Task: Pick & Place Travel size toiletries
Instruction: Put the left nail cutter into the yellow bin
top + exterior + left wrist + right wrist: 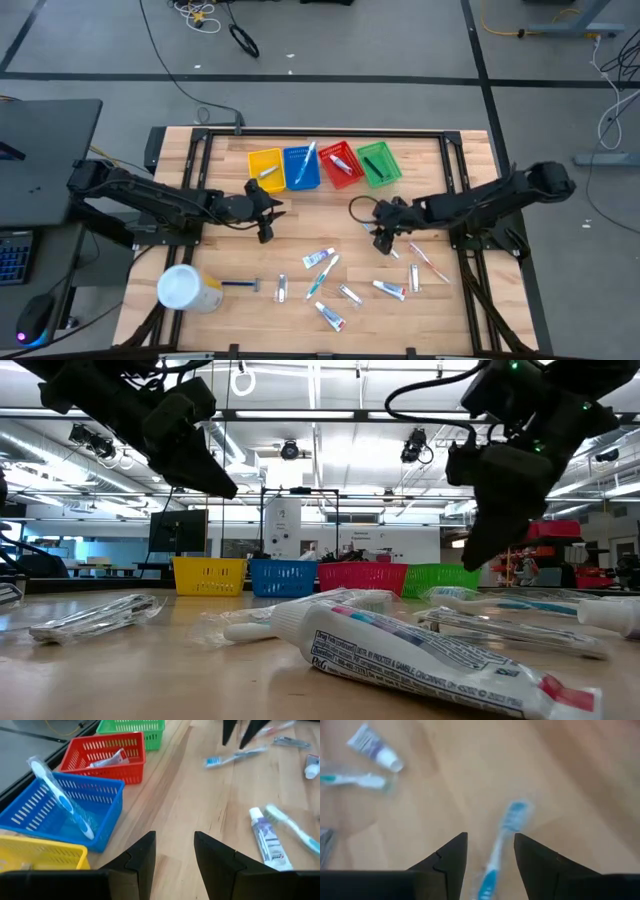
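Toothbrush (501,847) is what matters here: we see it lying on the bare wood directly under our right gripper (490,851), its blue-and-white length running between the parted fingers and away from the wrist, bristle head at the far end. Our right gripper (383,240) hangs above the table (440,170) with fingers apart and nothing held, so we judge a straight descent would straddle the handle across its narrow width. Our left gripper (265,232) waits near the yellow basket (266,167) and blue basket (301,170), fingers parted and empty too, well apart from this toothbrush. The other toiletries lie scattered toward the table's front edge; a few already sit in the baskets.
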